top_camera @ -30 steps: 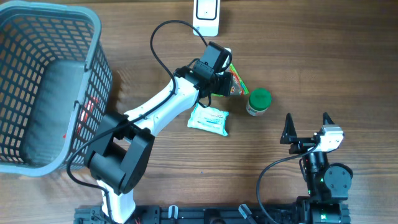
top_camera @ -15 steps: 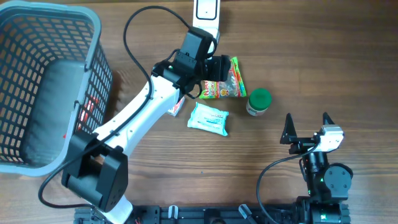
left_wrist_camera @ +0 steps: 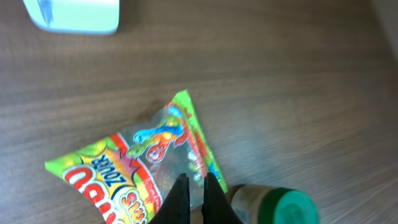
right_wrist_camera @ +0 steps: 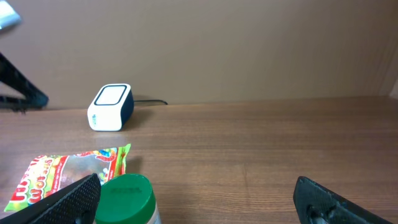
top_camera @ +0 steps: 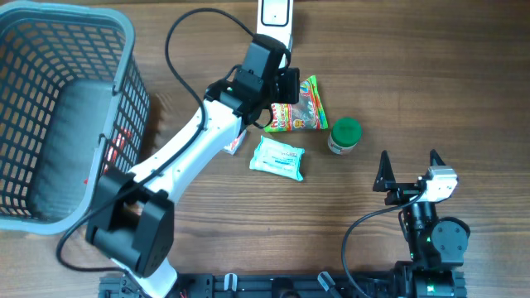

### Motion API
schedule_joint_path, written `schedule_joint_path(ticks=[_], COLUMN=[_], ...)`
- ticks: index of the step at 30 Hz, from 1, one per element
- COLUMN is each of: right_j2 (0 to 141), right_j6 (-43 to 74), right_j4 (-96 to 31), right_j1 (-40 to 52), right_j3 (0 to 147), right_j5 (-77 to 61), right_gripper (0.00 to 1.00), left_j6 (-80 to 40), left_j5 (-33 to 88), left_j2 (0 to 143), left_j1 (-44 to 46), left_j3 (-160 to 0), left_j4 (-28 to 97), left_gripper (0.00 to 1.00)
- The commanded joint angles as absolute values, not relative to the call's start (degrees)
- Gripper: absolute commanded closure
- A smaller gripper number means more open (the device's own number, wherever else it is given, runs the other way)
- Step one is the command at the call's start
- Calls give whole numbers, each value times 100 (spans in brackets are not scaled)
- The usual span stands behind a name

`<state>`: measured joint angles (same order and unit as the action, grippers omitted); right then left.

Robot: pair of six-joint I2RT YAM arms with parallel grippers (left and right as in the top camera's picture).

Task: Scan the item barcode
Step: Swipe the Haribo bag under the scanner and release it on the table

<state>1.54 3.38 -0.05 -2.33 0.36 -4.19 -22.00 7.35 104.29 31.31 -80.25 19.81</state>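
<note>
We see the left hand reached far across the wooden worktop, its two fingers drawn together in the air above the green-and-red plastic sweets bag. In the left wrist view the left hand has its dark tips almost touching, and they hang over the lower edge of the sweets bag near its clear window. The bag lies on the worktop, tilted, with one corner pointing up towards the white box-shaped barcode scanner at the far edge. The scanner and bag are near each other but apart, with bare wood showing between them in the left wrist view.

Just beside the bag, on its right, stands a small jar with a green lid. Its lid is upright, and in the right wrist view the jar sits in front of the bag, with the scanner further back. A white and pale green flat packet lies nearer us, below the bag and apart from it. A small white and red item shows partly under the left arm; we cannot tell what it is.

The right hand rests low on the right side, well apart from everything, its fingers spread wide and holding nothing. A grey plastic mesh basket fills the left side.
</note>
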Motion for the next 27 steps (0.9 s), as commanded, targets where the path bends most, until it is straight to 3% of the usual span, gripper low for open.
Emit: schedule_joint_path(ticks=[1, 14, 22, 25, 26, 27], right_j2=[128, 128, 128, 128, 128, 128], right_j6=[314, 314, 311, 314, 311, 311], right_j4=[8, 8, 8, 8, 8, 8], right_j1=[-211, -211, -211, -211, -211, -211], right_j3=[30, 30, 30, 30, 30, 30], right_j5=[-344, -344, -344, -344, -344, -344], right_gripper=[0, 0, 0, 0, 0, 0], left_j6=[-2475, -2714, -2722, -2711, -2639, -2495], left_j5=[718, 121, 137, -82, -128, -152], left_j2=[10906, 11161, 10189, 9614, 9441, 9207], left_j1=[3079, 3074, 3074, 3074, 3074, 3074], left_j3=[-8064, -8064, -8064, -8064, -8064, -8064], left_j4=[2106, 2816, 2899, 3116, 3186, 3267], left_gripper=[96, 96, 94, 70, 55, 28])
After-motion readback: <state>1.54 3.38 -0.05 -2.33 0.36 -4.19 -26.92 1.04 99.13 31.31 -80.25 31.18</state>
